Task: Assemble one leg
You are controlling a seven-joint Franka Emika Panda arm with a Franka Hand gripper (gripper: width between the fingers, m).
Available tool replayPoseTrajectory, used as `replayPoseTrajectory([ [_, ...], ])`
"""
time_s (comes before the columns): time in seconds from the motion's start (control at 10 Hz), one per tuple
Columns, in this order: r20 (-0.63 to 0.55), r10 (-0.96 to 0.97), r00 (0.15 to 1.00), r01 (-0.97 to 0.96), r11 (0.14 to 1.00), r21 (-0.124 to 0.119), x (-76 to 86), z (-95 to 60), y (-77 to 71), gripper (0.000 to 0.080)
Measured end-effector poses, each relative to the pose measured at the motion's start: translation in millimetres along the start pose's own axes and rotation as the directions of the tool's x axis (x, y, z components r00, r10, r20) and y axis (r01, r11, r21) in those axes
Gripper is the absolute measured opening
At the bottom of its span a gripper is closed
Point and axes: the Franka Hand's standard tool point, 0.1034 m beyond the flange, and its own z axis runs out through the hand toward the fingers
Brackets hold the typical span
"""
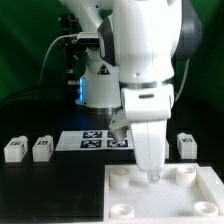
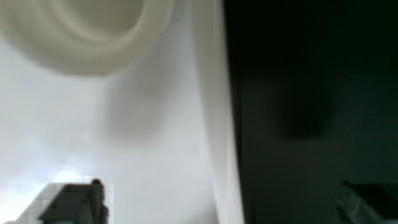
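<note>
The large white square plate [image 1: 165, 195] with round corner sockets lies at the front of the table. My gripper [image 1: 152, 177] hangs low over its far part. In the wrist view the gripper [image 2: 222, 205] is open and empty, and its two dark fingertips [image 2: 71, 205] stand wide apart astride the plate's edge [image 2: 217, 120]. One round socket [image 2: 89, 30] shows on the plate. Small white legs lie on the table: two at the exterior view's left [image 1: 14, 149] [image 1: 42, 148] and two at its right [image 1: 186, 145]. None is near the jaws.
The marker board [image 1: 105, 140] lies on the black table behind the plate, partly hidden by my arm. The robot's base and cables stand at the back. Dark table surface [image 2: 311, 110] runs beside the plate's edge.
</note>
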Motion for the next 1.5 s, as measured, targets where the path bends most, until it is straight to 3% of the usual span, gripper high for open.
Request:
replayPoseTrajectory([
  [0.1,-0.003,0.103,0.995,-0.103,0.994,-0.023,13.2,-15.7,-2.4,0.0649],
  [0.2,-0.008,0.261,0.965,-0.262,0.965,-0.031,25.1,-24.5,-7.5,0.0649],
  [0.4,-0.028,0.504,0.863,-0.505,0.862,-0.036,43.7,-29.5,-17.1,0.0649],
  [0.8,-0.051,0.765,0.642,-0.766,0.643,-0.001,48.4,-25.0,-24.2,0.0649],
  [0.9,-0.038,0.883,0.469,-0.882,0.47,0.026,57.2,-22.5,-31.8,0.0649],
  [1.0,-0.028,0.923,0.385,-0.922,0.385,0.036,67.2,-21.2,-40.0,0.0649],
  [1.2,0.028,0.944,0.329,-0.944,0.328,0.039,72.7,-13.4,-60.2,0.0649],
  [1.4,0.028,0.941,0.338,-0.941,0.337,0.039,73.5,-11.8,-61.0,0.0649],
  [1.5,0.167,0.927,0.335,-0.942,0.334,0.035,69.9,-12.1,-70.1,0.0649],
])
